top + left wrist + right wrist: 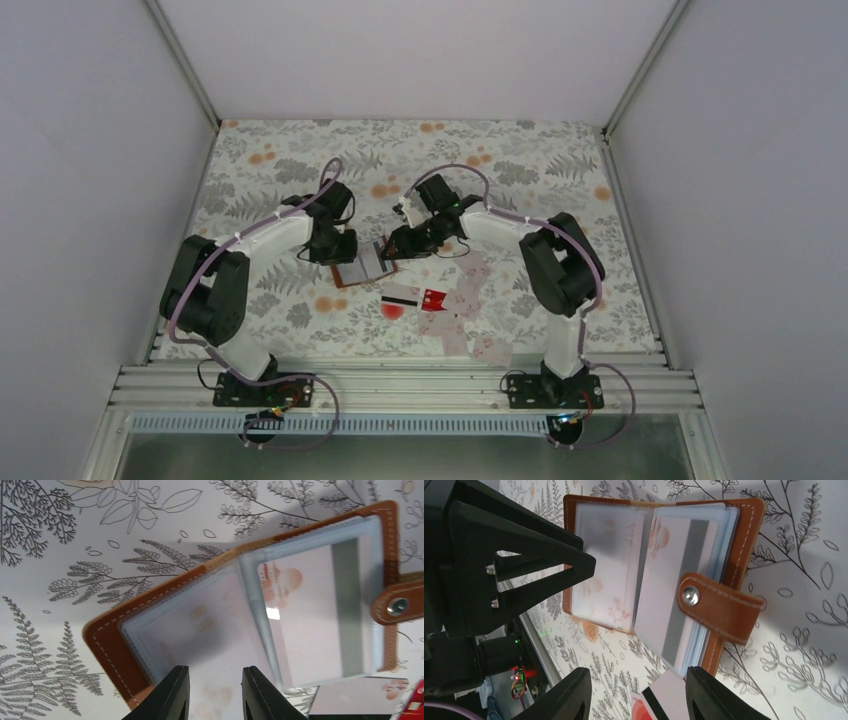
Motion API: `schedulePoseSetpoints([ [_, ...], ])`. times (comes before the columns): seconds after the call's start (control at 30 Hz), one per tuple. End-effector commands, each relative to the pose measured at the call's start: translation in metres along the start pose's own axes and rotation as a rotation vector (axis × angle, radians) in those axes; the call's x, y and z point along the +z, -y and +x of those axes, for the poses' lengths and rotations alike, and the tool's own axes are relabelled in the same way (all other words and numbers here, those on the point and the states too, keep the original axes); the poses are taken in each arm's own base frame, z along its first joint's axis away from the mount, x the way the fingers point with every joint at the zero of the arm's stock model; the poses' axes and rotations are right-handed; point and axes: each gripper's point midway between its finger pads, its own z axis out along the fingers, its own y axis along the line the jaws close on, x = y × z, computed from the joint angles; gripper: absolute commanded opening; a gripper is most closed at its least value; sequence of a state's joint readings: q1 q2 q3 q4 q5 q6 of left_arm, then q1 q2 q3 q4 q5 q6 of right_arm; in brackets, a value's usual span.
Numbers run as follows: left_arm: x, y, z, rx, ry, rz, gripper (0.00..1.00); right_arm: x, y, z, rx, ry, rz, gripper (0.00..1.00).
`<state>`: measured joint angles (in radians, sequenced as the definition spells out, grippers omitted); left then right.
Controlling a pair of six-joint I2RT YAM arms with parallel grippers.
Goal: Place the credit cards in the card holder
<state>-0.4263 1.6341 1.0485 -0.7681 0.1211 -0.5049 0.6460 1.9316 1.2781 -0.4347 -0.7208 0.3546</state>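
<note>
The brown card holder (360, 267) lies open on the floral table between both grippers. It fills the left wrist view (107, 640) and shows in the right wrist view (744, 540). A pale card with a grey stripe (674, 595) sits in its right clear pocket (310, 615), its lower end sticking out. My left gripper (215, 692) is open over the holder's left page (335, 247). My right gripper (636, 697) is half open and empty just beyond the holder's near edge (395, 245). A black-striped card (400, 296), a red card (434, 298) and pale cards (452, 335) lie loose nearby.
A round red spot (392, 311) is printed on a pale card by the striped card. The holder's snap strap (719, 605) folds over its right pages. The left arm's black body (499, 565) stands close at the left of the right wrist view. Grey walls enclose the table.
</note>
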Motion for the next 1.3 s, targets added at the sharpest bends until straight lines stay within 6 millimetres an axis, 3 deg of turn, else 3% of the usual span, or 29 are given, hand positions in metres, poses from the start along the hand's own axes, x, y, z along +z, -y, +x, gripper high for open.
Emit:
schedulePoseSetpoints([
  [0.0,0.009,-0.002,-0.005,0.047,0.005,0.04,0.28,0.01,-0.014,-0.014,0.0,0.001,-0.037,0.49],
  [0.4,0.024,-0.011,-0.004,0.074,-0.031,0.027,0.25,0.033,-0.003,-0.018,0.047,-0.039,-0.035,0.48],
  [1.27,0.029,-0.011,0.003,0.1,-0.045,0.053,0.24,0.049,0.022,-0.006,0.13,-0.07,0.007,0.47],
])
